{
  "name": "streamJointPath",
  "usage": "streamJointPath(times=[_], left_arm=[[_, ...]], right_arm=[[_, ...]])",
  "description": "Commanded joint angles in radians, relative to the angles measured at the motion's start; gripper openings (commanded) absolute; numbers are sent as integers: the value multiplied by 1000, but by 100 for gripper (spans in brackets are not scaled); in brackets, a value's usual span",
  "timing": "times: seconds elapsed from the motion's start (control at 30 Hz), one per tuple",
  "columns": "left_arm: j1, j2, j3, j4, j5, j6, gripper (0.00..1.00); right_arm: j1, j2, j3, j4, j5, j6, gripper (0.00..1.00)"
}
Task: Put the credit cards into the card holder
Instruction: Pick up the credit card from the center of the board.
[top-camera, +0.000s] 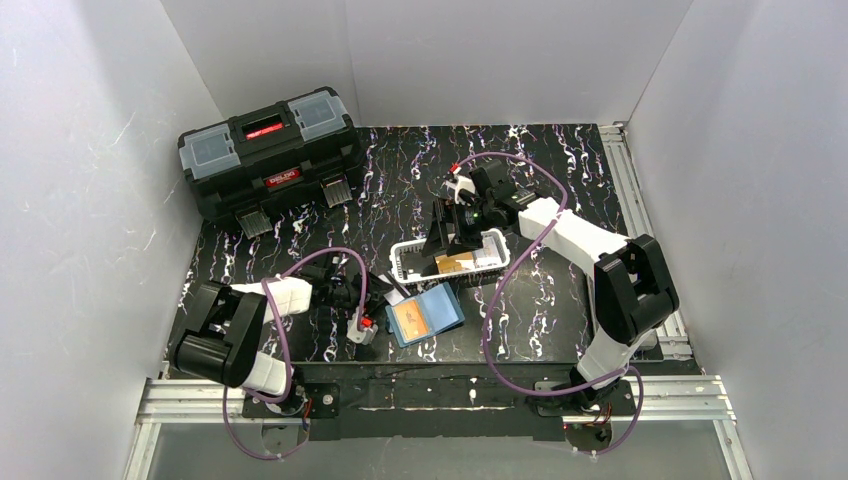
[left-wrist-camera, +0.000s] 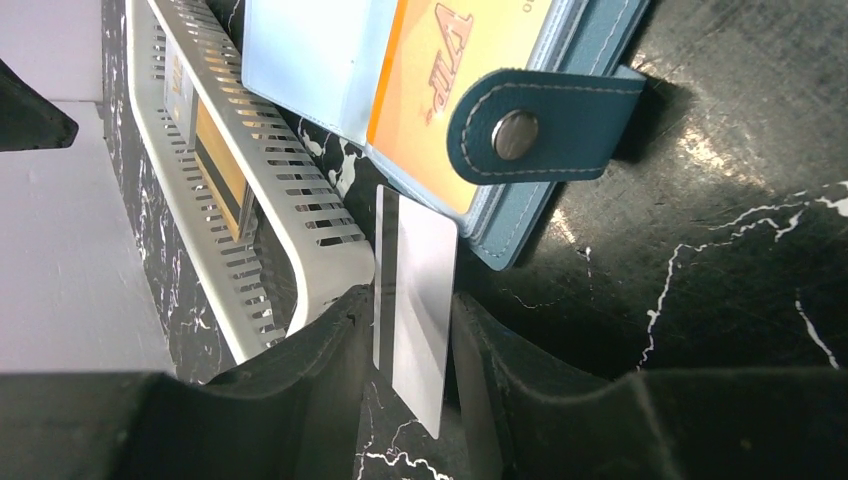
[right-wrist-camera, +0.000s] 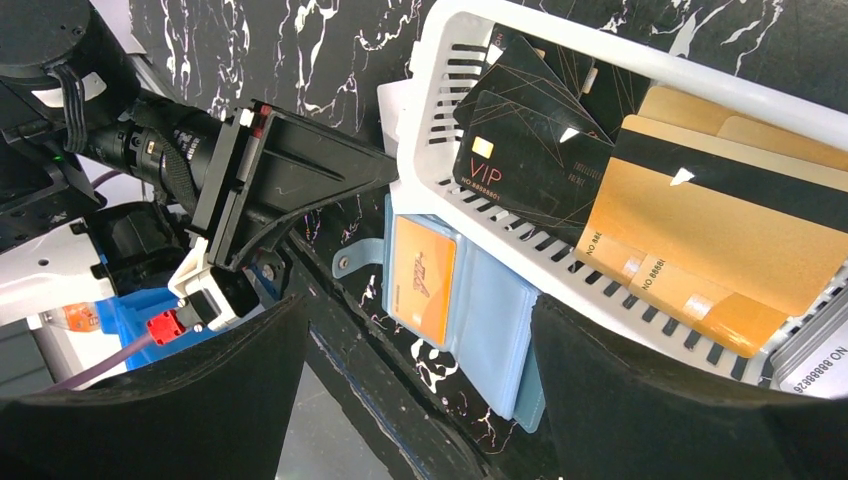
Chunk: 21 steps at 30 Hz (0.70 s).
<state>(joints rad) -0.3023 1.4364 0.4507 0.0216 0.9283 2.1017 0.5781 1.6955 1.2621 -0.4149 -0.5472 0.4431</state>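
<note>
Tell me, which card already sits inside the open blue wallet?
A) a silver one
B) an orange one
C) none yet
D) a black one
B: an orange card shows through a clear sleeve of the open wallet, while the black cards lie in the white basket and the silver card sits between the fingers of the left gripper.

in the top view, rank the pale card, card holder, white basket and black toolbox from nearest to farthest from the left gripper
1. pale card: between the left gripper's fingers.
2. card holder and white basket: both just past the gripper, with the holder to its right and the basket farther back. They are too close to call.
3. black toolbox: far back-left corner.
</note>
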Motion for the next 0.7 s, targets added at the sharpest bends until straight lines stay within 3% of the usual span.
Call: streamJointPath(times=[0.0, 0.67], left_arm=[[-10, 22, -26, -55, 15, 238, 36], [-17, 37, 10, 46, -1, 132, 32]], right_arm=[[5, 17, 7, 28, -24, 4, 87], [6, 44, 11, 31, -46, 11, 85]])
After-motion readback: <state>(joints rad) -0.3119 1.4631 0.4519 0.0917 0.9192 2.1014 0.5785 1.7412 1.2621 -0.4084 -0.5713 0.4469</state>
